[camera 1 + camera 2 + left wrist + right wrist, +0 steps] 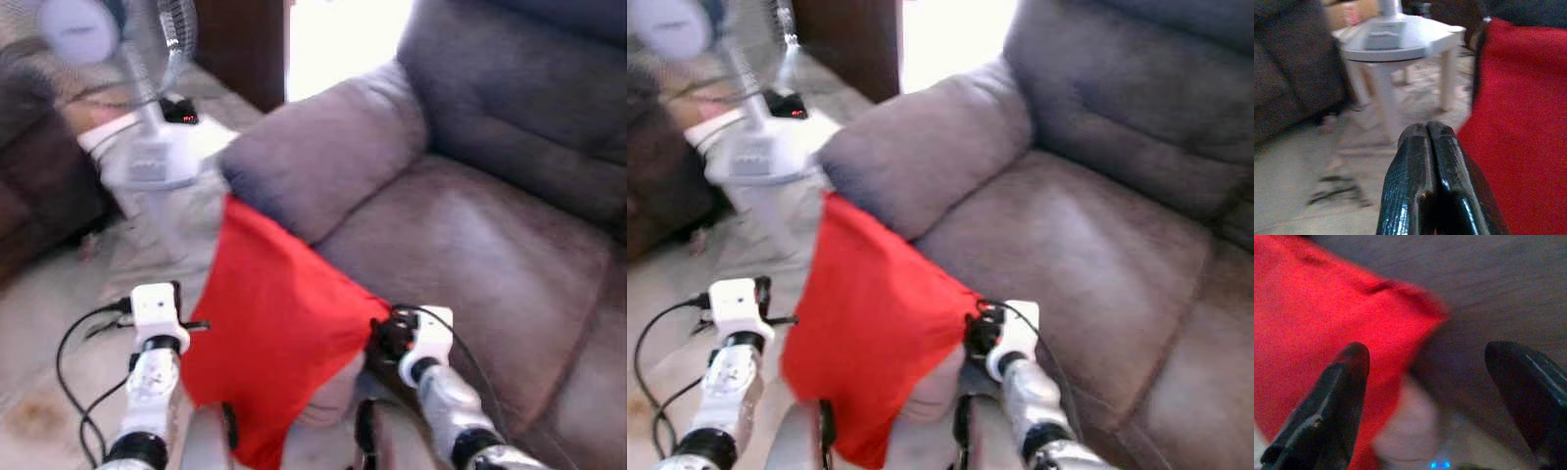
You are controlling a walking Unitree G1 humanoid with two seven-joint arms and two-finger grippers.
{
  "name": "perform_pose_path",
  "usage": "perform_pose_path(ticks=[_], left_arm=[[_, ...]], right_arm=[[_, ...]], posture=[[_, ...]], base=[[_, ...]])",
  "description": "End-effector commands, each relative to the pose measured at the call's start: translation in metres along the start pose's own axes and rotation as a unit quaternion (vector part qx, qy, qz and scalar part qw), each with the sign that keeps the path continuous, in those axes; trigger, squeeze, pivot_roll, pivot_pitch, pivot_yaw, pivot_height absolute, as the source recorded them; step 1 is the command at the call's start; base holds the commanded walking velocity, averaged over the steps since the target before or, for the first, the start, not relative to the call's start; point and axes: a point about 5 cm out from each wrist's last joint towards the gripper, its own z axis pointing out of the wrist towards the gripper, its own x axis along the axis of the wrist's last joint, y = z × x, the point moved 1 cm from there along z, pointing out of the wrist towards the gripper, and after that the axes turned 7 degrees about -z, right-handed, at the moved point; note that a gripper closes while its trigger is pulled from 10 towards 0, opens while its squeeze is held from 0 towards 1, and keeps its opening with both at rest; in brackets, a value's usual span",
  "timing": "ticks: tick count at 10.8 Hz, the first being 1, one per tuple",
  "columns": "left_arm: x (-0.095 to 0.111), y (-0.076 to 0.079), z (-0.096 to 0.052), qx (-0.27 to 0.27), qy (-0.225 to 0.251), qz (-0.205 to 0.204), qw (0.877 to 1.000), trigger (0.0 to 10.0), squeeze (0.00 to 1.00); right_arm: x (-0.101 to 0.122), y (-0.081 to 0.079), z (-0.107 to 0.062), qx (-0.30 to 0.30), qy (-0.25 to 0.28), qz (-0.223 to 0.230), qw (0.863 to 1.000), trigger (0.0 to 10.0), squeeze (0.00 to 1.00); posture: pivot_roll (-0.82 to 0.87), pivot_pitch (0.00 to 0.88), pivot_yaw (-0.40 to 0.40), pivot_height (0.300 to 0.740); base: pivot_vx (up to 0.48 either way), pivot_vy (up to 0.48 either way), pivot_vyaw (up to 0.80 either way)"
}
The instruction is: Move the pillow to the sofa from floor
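The red pillow (269, 323) stands on edge between the two arms, propped against the front of the grey sofa (470, 225) below its armrest (323, 157), with its top corner by the armrest and its lower end down near the floor (49, 323). The left gripper (1432, 147) sits just beside the pillow's side with its two black fingers pressed together on nothing, while the right gripper (1427, 377) has its fingers spread wide at the pillow's corner against the sofa front. Behind stand a white table (1400, 44) and a fan (147, 39); no writing or label is readable anywhere.
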Motion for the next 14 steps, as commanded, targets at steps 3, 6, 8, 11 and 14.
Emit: perform_pose_path(ticks=[3, 6, 8, 11, 14], left_arm=[[-0.007, -0.007, -0.004, 0.010, -0.020, -0.006, 1.000, 10.0, 0.00], [-0.007, -0.005, -0.004, 0.006, -0.020, -0.010, 1.000, 10.0, 0.00], [-0.005, -0.003, -0.002, 0.002, -0.018, -0.011, 1.000, 10.0, 0.00], [0.001, 0.000, 0.000, -0.006, -0.004, -0.011, 1.000, 10.0, 0.00], [0.006, 0.001, 0.000, -0.011, 0.008, -0.015, 1.000, 10.0, 0.00]], right_arm=[[-0.004, 0.000, 0.000, -0.006, -0.011, 0.035, 0.999, 10.0, 1.00], [-0.004, 0.001, 0.000, -0.010, -0.011, 0.033, 0.999, 10.0, 1.00], [-0.003, -0.003, 0.001, -0.002, -0.015, 0.033, 0.999, 10.0, 0.00], [0.001, -0.013, 0.004, 0.032, -0.013, 0.011, 0.999, 10.0, 0.00], [0.005, -0.008, 0.006, 0.004, -0.017, -0.010, 1.000, 10.0, 0.00]], posture=[[0.11, 0.129, -0.023, 0.577], [0.12, 0.122, -0.024, 0.577], [0.12, 0.123, -0.024, 0.577], [0.13, 0.148, -0.026, 0.577], [0.14, 0.182, -0.024, 0.577]], base=[[0.000, 0.000, 0.00], [0.000, 0.000, 0.00], [0.000, 0.000, 0.00], [0.000, 0.000, 0.00], [0.000, 0.000, 0.00]])
